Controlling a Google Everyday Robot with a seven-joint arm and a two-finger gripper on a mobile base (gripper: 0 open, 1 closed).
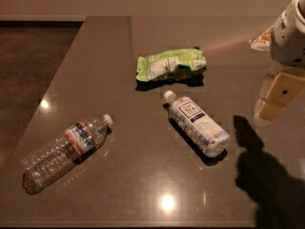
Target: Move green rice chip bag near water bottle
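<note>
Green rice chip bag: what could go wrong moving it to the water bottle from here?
1. The pincer hangs at the right edge, clear of the green rice chip bag; the flat, crinkled bag may slip from a pinch.
2. The white-labelled bottle lies nearer the bag than the water bottle at front left; it could be taken for the target.
3. Both bottles lie on their sides; a brush could roll them.

Short bottle (198,124) on a dark table (105,46).
It lies on its side, cap pointing up-left, white-and-dark-blue label showing; brown floor (28,56) lies past the table's left edge.
</note>
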